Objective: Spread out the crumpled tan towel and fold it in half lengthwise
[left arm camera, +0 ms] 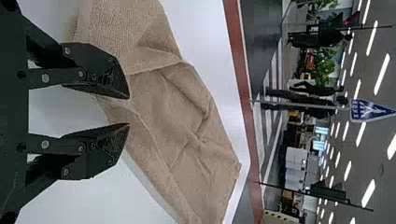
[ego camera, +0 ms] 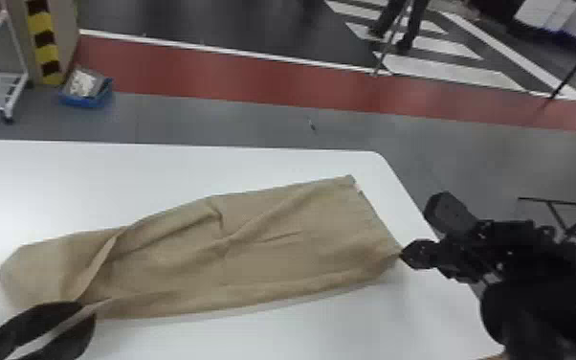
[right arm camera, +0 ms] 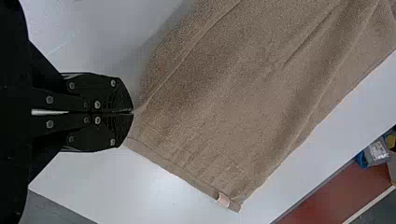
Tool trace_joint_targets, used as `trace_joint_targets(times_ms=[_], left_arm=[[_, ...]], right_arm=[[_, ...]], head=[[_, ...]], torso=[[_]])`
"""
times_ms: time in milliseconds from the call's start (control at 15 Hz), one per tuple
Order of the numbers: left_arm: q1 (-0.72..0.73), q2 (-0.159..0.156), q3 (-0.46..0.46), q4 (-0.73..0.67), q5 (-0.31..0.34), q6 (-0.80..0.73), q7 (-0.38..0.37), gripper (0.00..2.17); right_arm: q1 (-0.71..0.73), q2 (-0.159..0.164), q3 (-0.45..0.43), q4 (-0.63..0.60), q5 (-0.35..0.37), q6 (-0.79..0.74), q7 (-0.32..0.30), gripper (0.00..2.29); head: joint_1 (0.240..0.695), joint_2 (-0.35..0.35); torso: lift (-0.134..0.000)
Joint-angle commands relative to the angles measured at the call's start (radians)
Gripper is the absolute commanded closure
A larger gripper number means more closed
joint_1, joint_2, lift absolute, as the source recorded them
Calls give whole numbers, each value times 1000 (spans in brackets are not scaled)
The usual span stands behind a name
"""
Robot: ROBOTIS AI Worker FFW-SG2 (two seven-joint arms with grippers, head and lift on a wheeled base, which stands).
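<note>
A rumpled tan terry towel (ego camera: pixel 272 244) lies on the white table (ego camera: pixel 167 163), likely light and limp; flat black right fingers (right arm camera: pixel 116 95) pinch one corner; left fingers (left arm camera: pixel 105 72), parted, gripping nothing, should take its near-left edge.

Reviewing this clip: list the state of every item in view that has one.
Tan towel: partly spread, creased, its left end still bunched and folded over.
Left pincer: open, at the towel's near edge.
Right pincer: shut on a towel corner.
Blue tray: on the floor, loaded.
</note>
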Motion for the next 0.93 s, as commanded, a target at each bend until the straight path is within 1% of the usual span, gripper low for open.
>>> trace_joint_targets(times_ms=[0, 267, 467, 533, 600, 867], left_arm=[[6, -3, -25, 15, -1, -17, 7, 822], [-12, -3, -40, 68, -17, -36, 26, 822], [-11, -3, -40, 71, -18, -48, 62, 799], [-11, -3, -39, 65, -18, -51, 65, 772], [-8, -3, -39, 62, -18, -60, 68, 562], [6, -3, -40, 65, -20, -91, 74, 552]], right_arm=[[-2, 1, 2, 2, 0, 1, 3, 1180], [4, 4, -3, 0, 0, 8, 3, 1180], [11, 6, -7, -8, 0, 14, 3, 1180], [11, 7, -7, -8, 0, 14, 3, 1180], [11, 10, -7, -9, 0, 17, 3, 1180], [14, 20, -7, -17, 0, 20, 3, 1180]], head=[[695, -350], [695, -350], [695, -350], [695, -350], [695, -350], [695, -350]], torso=[[-125], [-125], [-125], [-125], [-125], [-125]])
